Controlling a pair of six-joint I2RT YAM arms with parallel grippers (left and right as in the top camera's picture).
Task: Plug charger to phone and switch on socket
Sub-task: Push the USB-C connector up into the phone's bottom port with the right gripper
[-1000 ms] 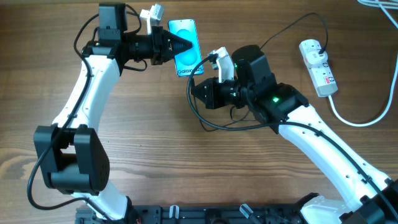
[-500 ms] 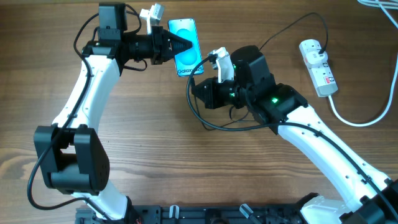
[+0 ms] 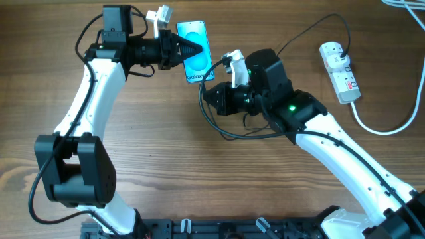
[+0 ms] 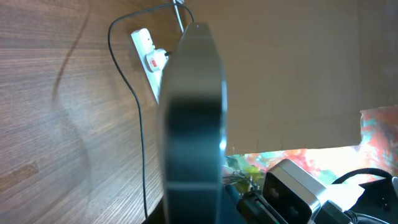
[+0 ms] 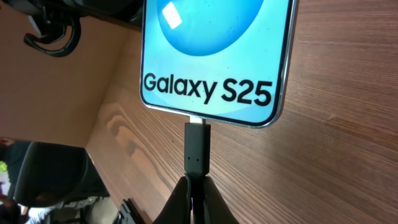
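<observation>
charger 1 | phone 1, plug tip touching | socket 1

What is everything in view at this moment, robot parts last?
Teal-screened, silver-edged smartphone: one, teal-blue, top centre, in the left jaws.
Thin black charger cable: one, black, from power strip to right jaws, tip at the smartphone's bottom edge.
White oblong power strip: one, white with red marks, far right.
Thick white cord: one, white, right edge.
Wooden table: one, brown, beneath everything.
Left arm: one, white and black; left jaws shut on the smartphone.
Right arm: one, white and black; right jaws shut on the cable's plug.
</observation>
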